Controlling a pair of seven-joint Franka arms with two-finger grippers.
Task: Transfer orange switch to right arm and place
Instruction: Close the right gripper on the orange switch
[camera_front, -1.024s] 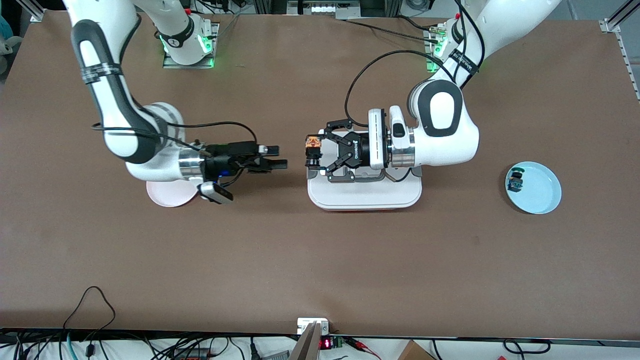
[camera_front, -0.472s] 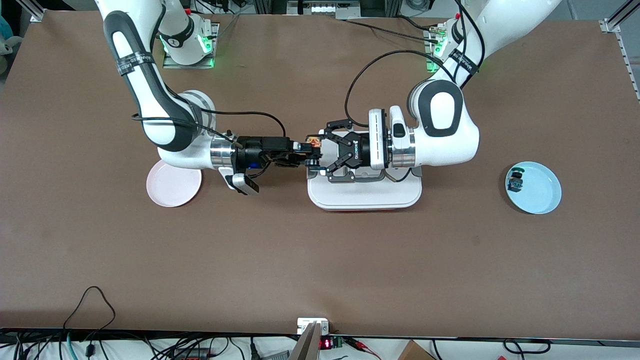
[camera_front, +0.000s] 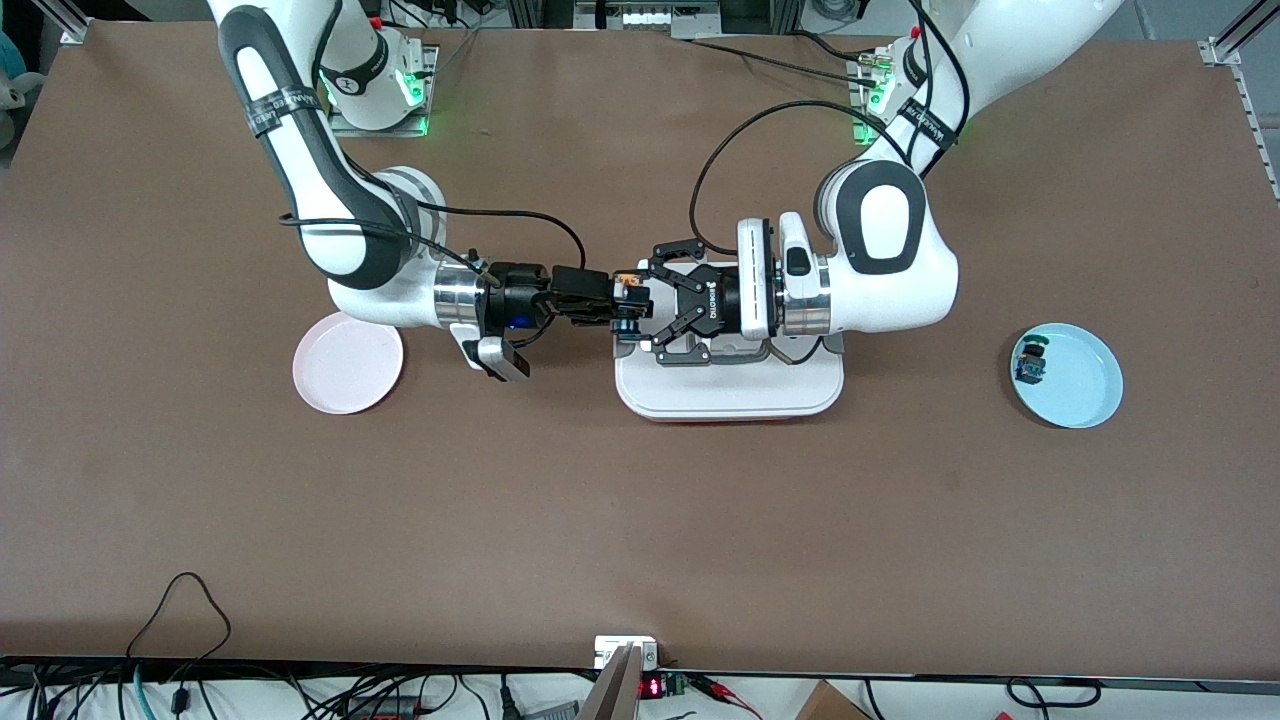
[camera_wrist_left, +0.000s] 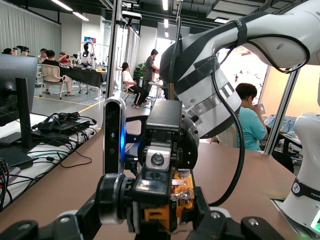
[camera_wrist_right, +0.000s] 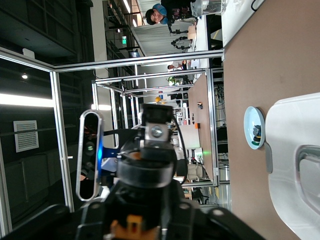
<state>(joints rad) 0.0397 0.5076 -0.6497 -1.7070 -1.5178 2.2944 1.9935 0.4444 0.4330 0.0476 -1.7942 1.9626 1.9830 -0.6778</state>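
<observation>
The orange switch (camera_front: 628, 286), a tiny black block with an orange face, is held in the air over the end of the white tray (camera_front: 730, 398) that lies toward the right arm. My left gripper (camera_front: 630, 302) is shut on it, wrist level and pointing toward the right arm. My right gripper (camera_front: 610, 300) meets it head-on, with its fingers close on either side of the switch and still spread. The switch shows in the left wrist view (camera_wrist_left: 175, 202), with the right gripper's finger beside it. It also shows in the right wrist view (camera_wrist_right: 131, 226).
A pink plate (camera_front: 340, 370) lies on the table under the right arm's wrist. A light-blue plate (camera_front: 1085, 390) at the left arm's end holds a small black part with a blue-green top (camera_front: 1032, 362). Cables hang from both wrists.
My right arm has swung from over the pink plate toward the left gripper, and its fingers now reach round the switch. The left arm has stayed still with the switch.
</observation>
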